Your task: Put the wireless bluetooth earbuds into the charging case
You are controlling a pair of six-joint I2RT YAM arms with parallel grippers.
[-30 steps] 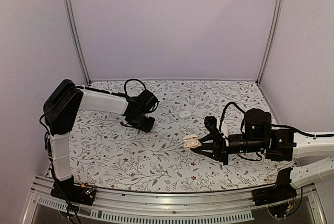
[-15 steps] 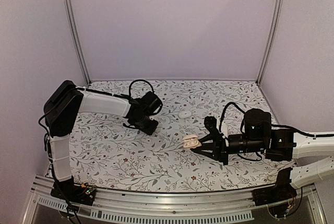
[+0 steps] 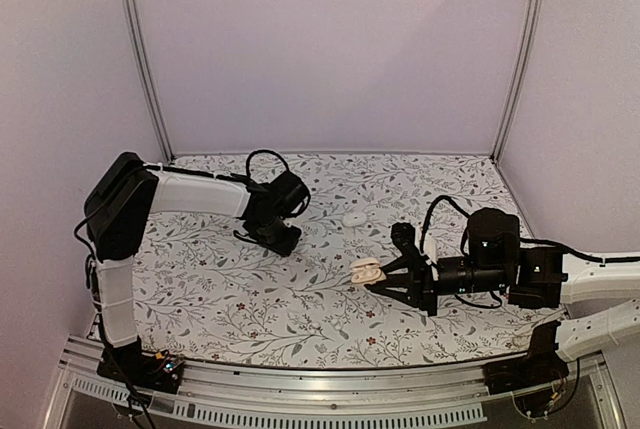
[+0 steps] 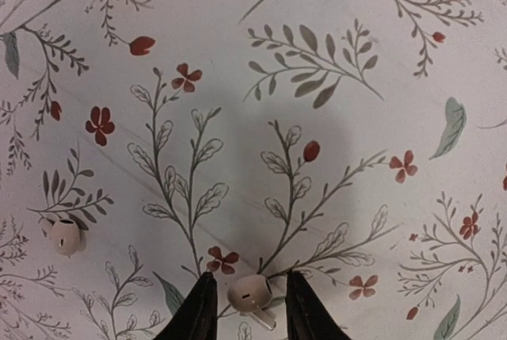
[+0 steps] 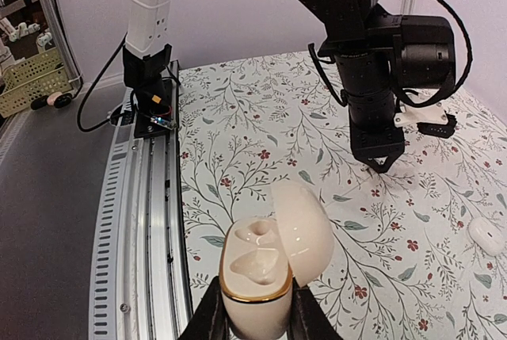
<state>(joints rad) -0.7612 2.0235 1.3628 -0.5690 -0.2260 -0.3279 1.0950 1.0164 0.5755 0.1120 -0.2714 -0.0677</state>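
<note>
The biggest thing in front of you is the table's cloth (image 3: 300,309), matte white and printed with grey-green sprigs and small red flowers. It is boxed in by smooth pale lilac walls (image 3: 330,49), with a ribbed aluminium rail (image 3: 330,389) along the near edge.

Your left arm (image 3: 190,194), white shell over black joints, reaches from the near left corner to a spot left of centre and tips its wrist down at the cloth. Your right arm (image 3: 520,269) comes in low from the right and lies almost level.

Your right gripper (image 5: 255,308) is clenched on the charging case (image 5: 253,276), right of centre in the near half and lifted off the cloth. The case is a glossy, cream-white rounded pebble with a thin gold rim. Its domed lid (image 5: 305,229) is hinged open, and two scooped sockets show inside.

Farther back, near the middle of the table, a small glossy white oval piece (image 3: 354,219) lies alone on the cloth. You cannot tell from here what it is.

Your left gripper (image 4: 249,280) stands released, its two dark tapered fingers (image 4: 202,312) straddling an earbud (image 4: 248,294). That one is a tiny smooth white bulb with a short stem, and it lies on the cloth with a sliver of print showing on each side. A second earbud (image 4: 65,235), round and faintly cream, rests loose on the cloth, well apart from the first.
</note>
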